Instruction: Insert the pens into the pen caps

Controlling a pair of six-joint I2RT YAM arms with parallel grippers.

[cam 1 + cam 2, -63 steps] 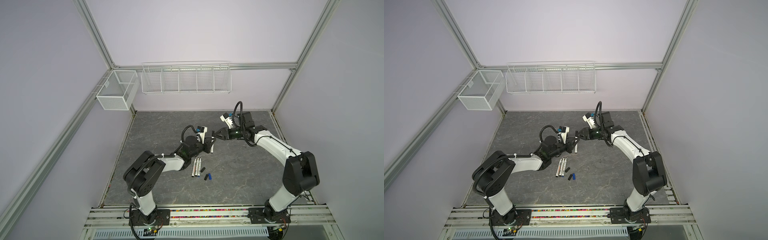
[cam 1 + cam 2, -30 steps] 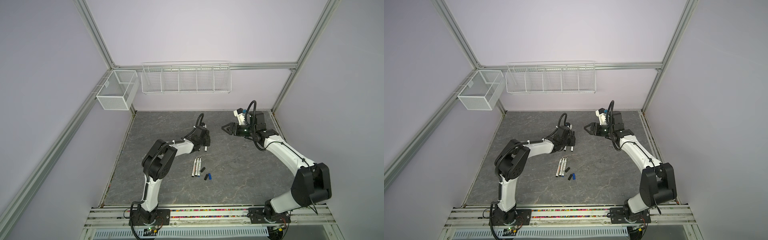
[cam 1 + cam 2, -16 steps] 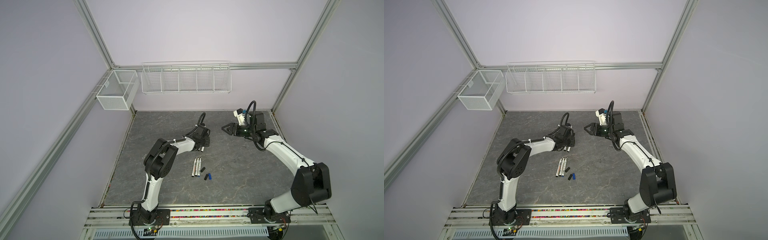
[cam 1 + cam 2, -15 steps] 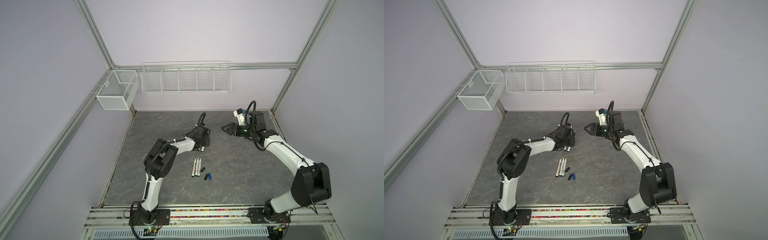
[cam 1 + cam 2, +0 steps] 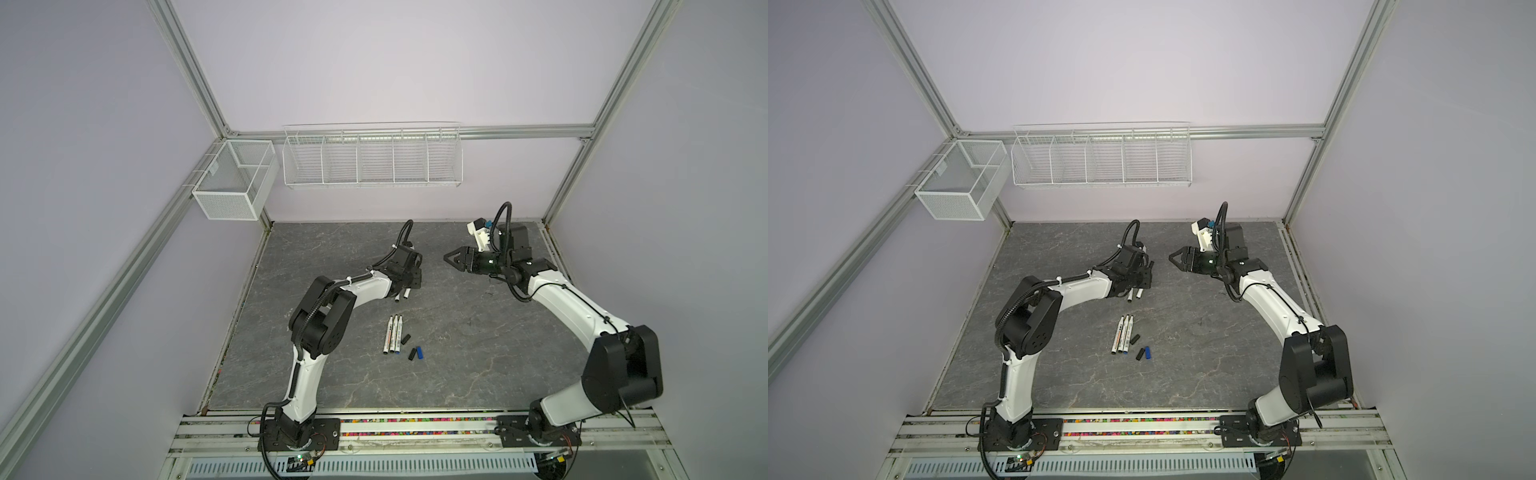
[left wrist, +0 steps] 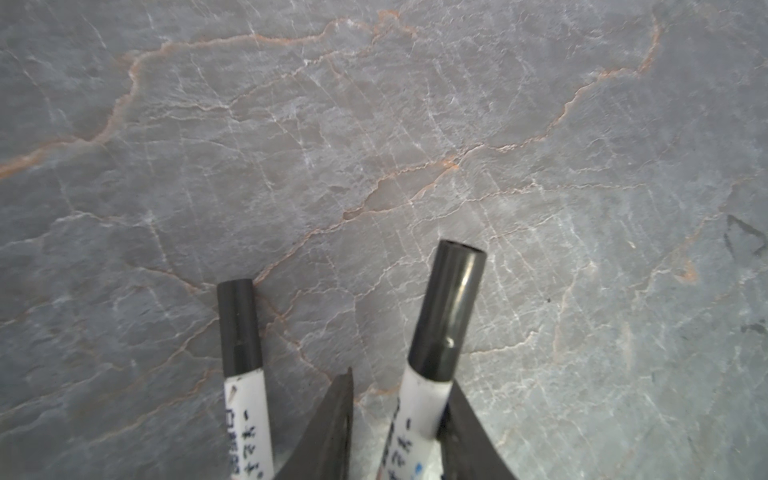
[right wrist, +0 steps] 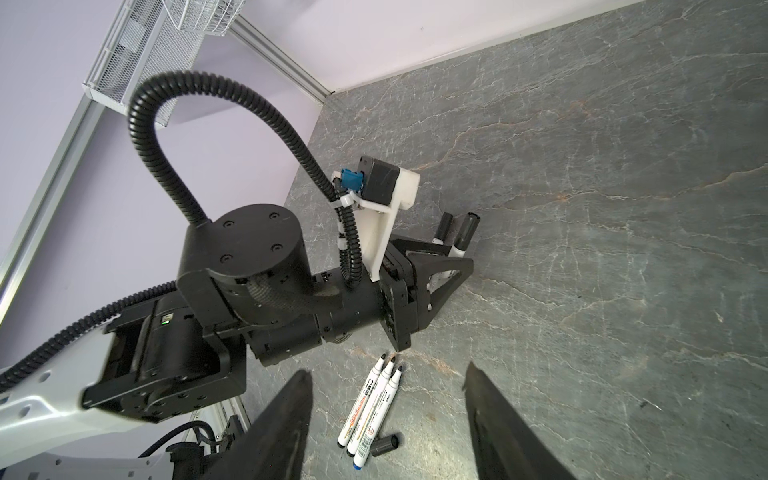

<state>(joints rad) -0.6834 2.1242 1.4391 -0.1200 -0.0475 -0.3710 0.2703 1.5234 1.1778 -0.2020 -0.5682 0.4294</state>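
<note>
left pincer (image 5: 411, 286) is low on the counter (image 5: 478, 357), arm reaching forward. Fingers slightly spread, not pinching. Left wrist view: one capped pen (image 6: 440, 332) sits in the pincer's gap, black cap sticking out past the fingertips. Its barrel is against one finger (image 6: 461, 424), with a visible gap to the other finger (image 6: 336, 424). second capped pen (image 6: 243, 374) lies flat on the counter just outside that other finger, roughly parallel, not touching it. In both top views only short white stubs of the two show, poking out from under the left pincer on the side facing the arm bases.

right pincer (image 5: 449, 257) is raised off the counter, pointed at the left pincer, well apart from it. Right wrist view: fingers spread wide, nothing between them.

Three uncapped pens (image 5: 394, 334) lie side by side, touching, on the counter between the left pincer and the arm bases. They are near the pincer, tapered tips toward it. The one on the right-pincer side has a blue end.

Loose caps sit just past that row, right-pincer side. black cap (image 5: 405, 339) is right beside the blue-ended pen. second black cap (image 5: 412, 354) and blue cap (image 5: 419, 352) lie next to each other, a bit further from the left pincer. Can't tell if those two touch.
</note>
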